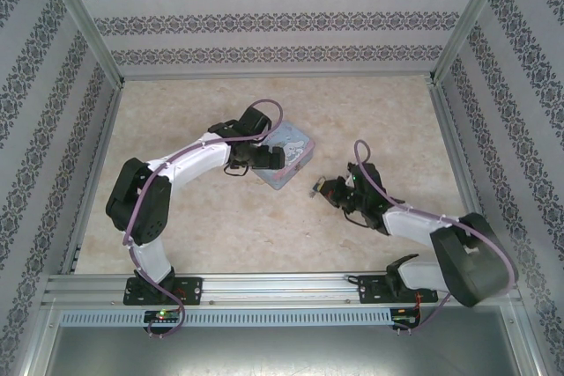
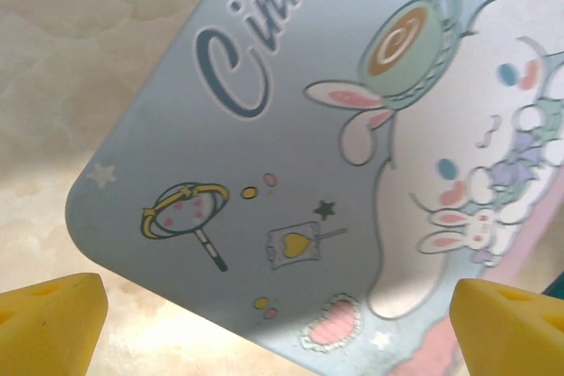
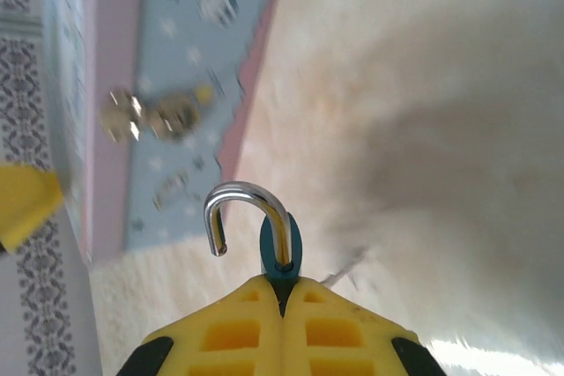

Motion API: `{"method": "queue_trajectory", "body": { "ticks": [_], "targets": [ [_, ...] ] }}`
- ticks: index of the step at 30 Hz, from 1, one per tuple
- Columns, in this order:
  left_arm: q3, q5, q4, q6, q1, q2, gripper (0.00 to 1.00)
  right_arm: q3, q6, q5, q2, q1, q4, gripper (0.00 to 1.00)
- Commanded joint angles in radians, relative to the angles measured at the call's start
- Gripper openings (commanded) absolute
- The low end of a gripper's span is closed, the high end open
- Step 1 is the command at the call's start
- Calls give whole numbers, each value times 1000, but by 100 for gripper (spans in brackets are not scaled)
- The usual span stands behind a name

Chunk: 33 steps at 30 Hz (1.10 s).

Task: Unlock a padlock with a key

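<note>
The padlock (image 3: 280, 248) has a teal-blue body and is pinched between the yellow fingertips of my right gripper (image 3: 282, 286), which is shut on it. Its silver shackle (image 3: 242, 198) stands swung open, one end free in the air. From above, the right gripper (image 1: 319, 188) hovers over the table right of the tin box, with the padlock (image 1: 313, 190) at its tip. My left gripper (image 1: 269, 158) hangs open over the tin's lid, its yellow fingers (image 2: 48, 323) spread wide with nothing between them. The key is out of view.
A pastel blue cartoon-printed tin box (image 1: 295, 143) lies mid-table; its lid (image 2: 264, 129) is close under the left wrist camera. A brassy clasp (image 3: 150, 116) shows on its side. Patterned walls and metal rails (image 1: 264, 286) enclose the beige table (image 1: 220, 226).
</note>
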Motion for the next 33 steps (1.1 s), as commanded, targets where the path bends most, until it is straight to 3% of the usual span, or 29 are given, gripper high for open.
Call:
{"method": "queue_trajectory", "body": {
  "ticks": [1,3,9,15,24,29,33],
  "targets": [
    [42,38,-64,4,-5,-80,100,-74,21,24,-77,25,-56,0],
    [43,55,-65,-7,-4,-112,100,-104,21,40,-139,25,-112,6],
    [24,62,-76,-28,2,-233,100,-96,-20,110,-433,-3,-461,62],
    [-6,-2,-104,-16,19,-378,100,46,-111,173,-662,-73,-779,96],
    [-190,-341,15,87,64,-635,100,400,-383,305,-489,-136,-918,98],
    [-435,-572,306,316,71,-777,100,543,-483,453,-344,-148,-836,98],
    [-558,-692,463,455,113,-803,99,549,-541,606,-290,-154,-709,98]
  ]
}}
